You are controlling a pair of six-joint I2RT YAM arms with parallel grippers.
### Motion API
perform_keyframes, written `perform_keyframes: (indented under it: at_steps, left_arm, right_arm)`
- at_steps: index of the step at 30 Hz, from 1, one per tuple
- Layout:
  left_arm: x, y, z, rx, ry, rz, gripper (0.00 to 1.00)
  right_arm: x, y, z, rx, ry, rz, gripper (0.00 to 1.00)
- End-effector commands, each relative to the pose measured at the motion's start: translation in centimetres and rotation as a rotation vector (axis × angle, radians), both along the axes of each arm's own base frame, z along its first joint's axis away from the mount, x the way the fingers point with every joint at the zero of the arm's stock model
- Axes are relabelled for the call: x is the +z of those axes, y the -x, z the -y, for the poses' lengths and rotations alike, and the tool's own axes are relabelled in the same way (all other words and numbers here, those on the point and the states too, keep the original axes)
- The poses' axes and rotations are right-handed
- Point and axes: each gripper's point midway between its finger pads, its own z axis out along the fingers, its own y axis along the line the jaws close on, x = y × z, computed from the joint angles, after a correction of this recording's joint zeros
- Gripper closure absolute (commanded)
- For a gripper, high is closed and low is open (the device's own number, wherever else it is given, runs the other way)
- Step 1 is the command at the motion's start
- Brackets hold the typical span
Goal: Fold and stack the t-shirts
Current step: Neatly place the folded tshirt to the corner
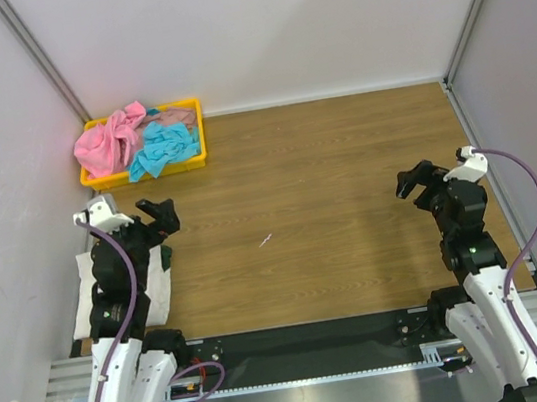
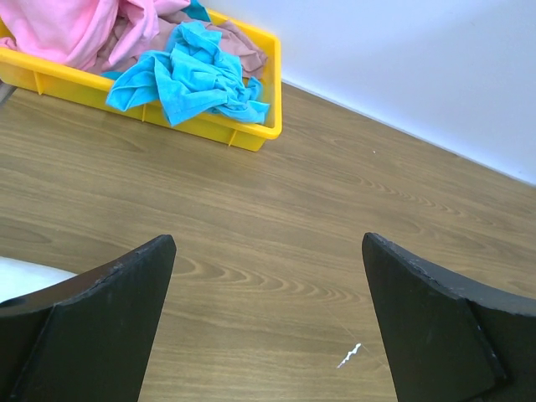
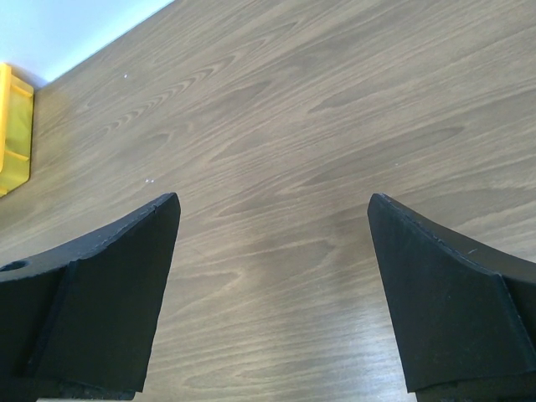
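Note:
Crumpled t-shirts fill a yellow tray [image 1: 194, 162] at the back left: a pink one [image 1: 106, 144] [image 2: 67, 29], a turquoise one [image 1: 162, 151] [image 2: 191, 79] and a dusty-rose one [image 1: 173, 117]. A white t-shirt [image 1: 85, 294] with a dark green part [image 1: 167, 257] lies flat under my left arm, and its white edge [image 2: 25, 276] shows in the left wrist view. My left gripper [image 1: 158, 215] [image 2: 268, 243] hangs open over bare wood, short of the tray. Far right, my right gripper [image 1: 415, 179] [image 3: 274, 201] is open too, nothing between its fingers.
The wooden table [image 1: 329, 202] is walled in by pale panels at the back and both sides. A small white scrap [image 1: 265, 240] [image 2: 349, 356] lies near the middle. The tray's corner [image 3: 12, 126] shows at the left edge of the right wrist view.

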Motion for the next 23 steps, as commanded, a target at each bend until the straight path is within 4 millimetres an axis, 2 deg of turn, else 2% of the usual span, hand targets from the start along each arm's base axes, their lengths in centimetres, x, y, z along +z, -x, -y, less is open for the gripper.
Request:
perform_keyframes:
  at_steps: [1, 12, 23]
  left_arm:
    - [1.17, -0.19, -0.59, 0.031, 0.000, 0.033, 0.00]
    - [1.09, -0.65, -0.99, 0.050, -0.021, 0.029, 0.00]
    - [0.96, -0.83, -1.37, 0.071, -0.030, 0.027, 0.00]
  right_arm:
    - [3.74, -0.79, -0.07, 0.006, 0.005, 0.098, 0.00]
    - [4.01, -1.40, 0.16, 0.001, 0.029, 0.098, 0.00]
    - [3.43, -1.45, 0.15, 0.001, 0.029, 0.091, 0.00]
